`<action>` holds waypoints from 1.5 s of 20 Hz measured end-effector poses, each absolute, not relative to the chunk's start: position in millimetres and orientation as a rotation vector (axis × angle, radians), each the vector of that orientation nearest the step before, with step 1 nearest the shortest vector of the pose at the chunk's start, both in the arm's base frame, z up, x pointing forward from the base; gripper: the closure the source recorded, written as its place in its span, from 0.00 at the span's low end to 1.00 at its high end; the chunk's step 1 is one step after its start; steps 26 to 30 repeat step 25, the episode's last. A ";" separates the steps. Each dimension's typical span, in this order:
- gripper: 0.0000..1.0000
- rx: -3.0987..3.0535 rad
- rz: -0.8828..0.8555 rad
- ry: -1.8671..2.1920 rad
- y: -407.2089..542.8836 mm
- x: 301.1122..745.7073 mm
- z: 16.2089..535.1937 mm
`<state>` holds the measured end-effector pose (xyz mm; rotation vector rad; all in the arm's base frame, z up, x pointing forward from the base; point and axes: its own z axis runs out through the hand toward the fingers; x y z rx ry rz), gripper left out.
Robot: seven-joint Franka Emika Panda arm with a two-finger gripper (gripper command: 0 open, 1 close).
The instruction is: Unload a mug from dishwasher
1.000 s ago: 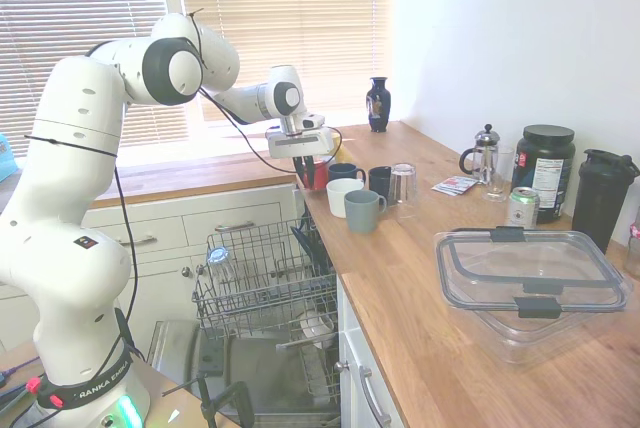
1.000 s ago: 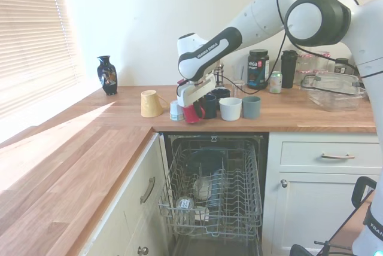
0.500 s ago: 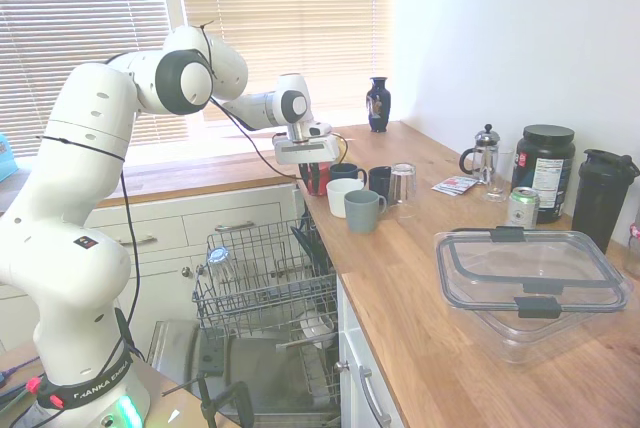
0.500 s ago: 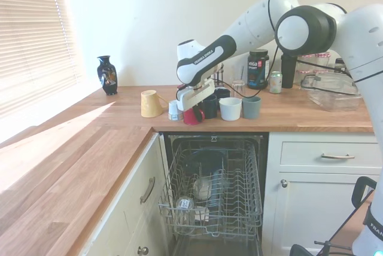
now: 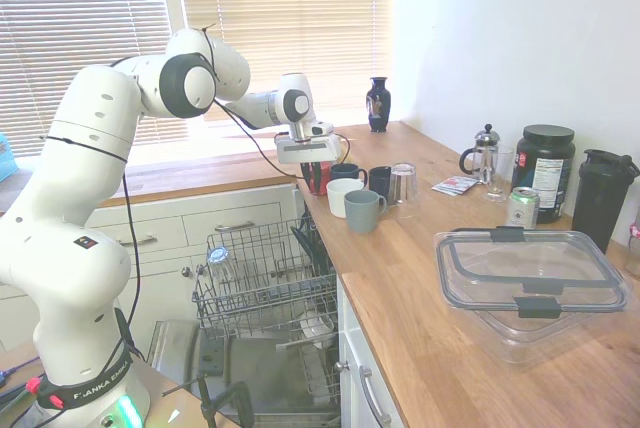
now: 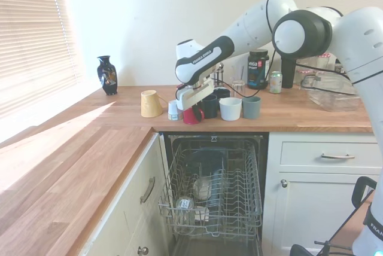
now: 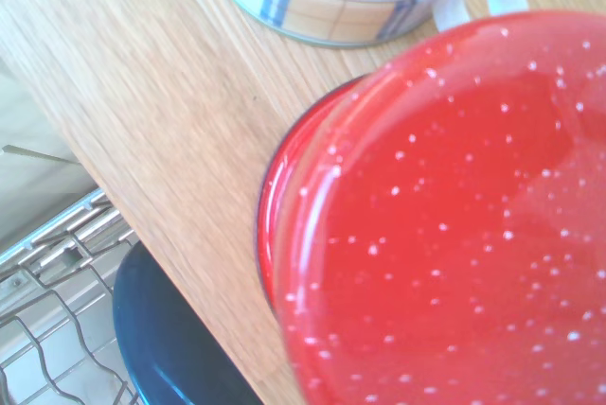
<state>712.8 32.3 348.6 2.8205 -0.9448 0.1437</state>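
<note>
Mug (image 6: pixel 191 114) sat on the bench (image 6: pixel 119 118) edge above the dishwasher (image 6: pixel 210 199), beside a striped cup (image 6: pixel 173 110). You had the end effector (image 6: pixel 192 107) down on it; whether it was clamped, I couldn't tell. Glossy enamel looked rigid, light, slippery: I'd take the rim wall.

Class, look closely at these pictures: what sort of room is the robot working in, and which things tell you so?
Most likely a home kitchen. A dishwasher stands open under a wooden worktop, a row of mugs includes a red mug, and a French press stands by the wall.
</note>
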 end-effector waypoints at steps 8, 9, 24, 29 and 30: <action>0.00 2.815 0.147 -0.927 37.5 711.4 347.9; 0.00 2.811 0.149 -0.928 36.2 710.3 349.8; 0.00 2.820 0.332 -0.948 91.3 592.1 443.5; 0.00 2.816 0.338 -0.951 96.6 578.5 443.9; 0.00 2.816 0.338 -0.951 96.6 578.5 443.9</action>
